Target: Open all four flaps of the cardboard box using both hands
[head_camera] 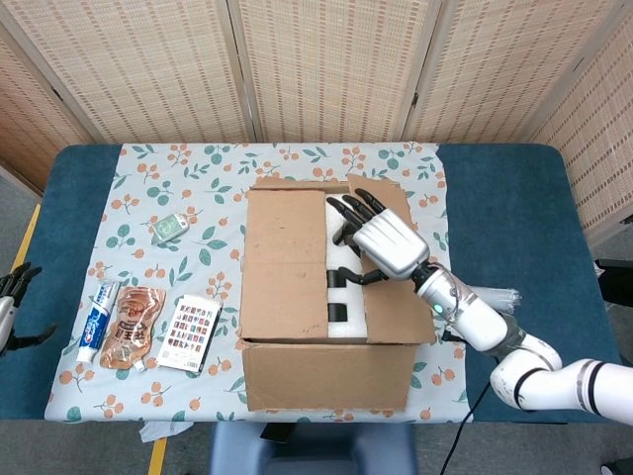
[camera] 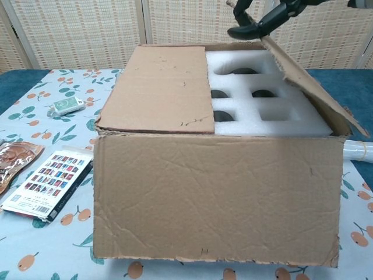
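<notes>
Foam insert (camera: pixel 274 108) half hidden; right hand (head_camera: pixel 384 243) seemingly hooks flap (camera: pixel 306 81).

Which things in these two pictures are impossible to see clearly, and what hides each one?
- Right hand: the chest view cuts it off at the top edge, showing only fingertips on the right flap.
- Left hand: head view, cut by the left edge; open or shut is unclear.
- Foam insert: the dark shapes in its holes cannot be identified.
- Inner flaps: hidden under the closed left flap, or not visible at all.
</notes>
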You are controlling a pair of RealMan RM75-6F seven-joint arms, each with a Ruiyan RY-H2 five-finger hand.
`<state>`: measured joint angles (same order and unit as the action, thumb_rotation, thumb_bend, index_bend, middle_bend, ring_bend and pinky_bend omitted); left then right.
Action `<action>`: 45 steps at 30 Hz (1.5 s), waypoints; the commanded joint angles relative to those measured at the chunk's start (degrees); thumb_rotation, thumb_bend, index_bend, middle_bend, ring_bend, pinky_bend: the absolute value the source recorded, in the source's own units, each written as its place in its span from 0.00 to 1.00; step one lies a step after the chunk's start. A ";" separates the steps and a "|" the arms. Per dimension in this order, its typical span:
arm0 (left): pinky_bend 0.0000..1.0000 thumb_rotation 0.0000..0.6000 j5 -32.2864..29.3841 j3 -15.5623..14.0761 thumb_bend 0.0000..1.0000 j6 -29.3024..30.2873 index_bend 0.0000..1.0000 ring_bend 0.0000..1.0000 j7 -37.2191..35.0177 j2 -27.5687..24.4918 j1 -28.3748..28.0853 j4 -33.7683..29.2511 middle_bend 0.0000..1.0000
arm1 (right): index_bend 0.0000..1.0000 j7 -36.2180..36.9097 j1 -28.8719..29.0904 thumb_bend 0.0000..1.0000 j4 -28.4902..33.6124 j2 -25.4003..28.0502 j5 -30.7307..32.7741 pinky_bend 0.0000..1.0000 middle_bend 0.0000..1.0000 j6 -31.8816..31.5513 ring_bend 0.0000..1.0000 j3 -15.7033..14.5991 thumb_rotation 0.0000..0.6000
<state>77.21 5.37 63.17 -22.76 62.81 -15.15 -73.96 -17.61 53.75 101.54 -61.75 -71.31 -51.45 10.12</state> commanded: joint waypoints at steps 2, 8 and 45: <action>0.00 1.00 0.12 -0.10 0.34 -0.86 0.10 0.01 -0.20 0.67 -0.77 1.05 0.03 | 0.70 -0.95 -2.11 0.11 2.90 2.71 -0.60 0.00 0.03 -2.39 0.00 -0.04 0.41; 0.00 1.00 -0.20 -0.14 0.34 -0.97 0.10 0.01 0.97 1.23 -0.99 1.25 0.03 | 0.70 -0.04 -5.04 0.11 5.37 6.19 -2.39 0.00 0.03 -5.24 0.00 -0.11 0.42; 0.00 1.00 0.11 -0.57 0.34 1.99 0.10 0.01 11.01 2.77 -1.46 -2.80 0.03 | 0.57 14.03 -35.38 0.11 2.79 15.07 -28.51 0.00 0.02 -36.04 0.00 -9.59 0.42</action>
<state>76.76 4.81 64.40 -11.75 65.51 -16.77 -76.55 -4.05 19.16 105.59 -45.76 -99.24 -86.33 0.40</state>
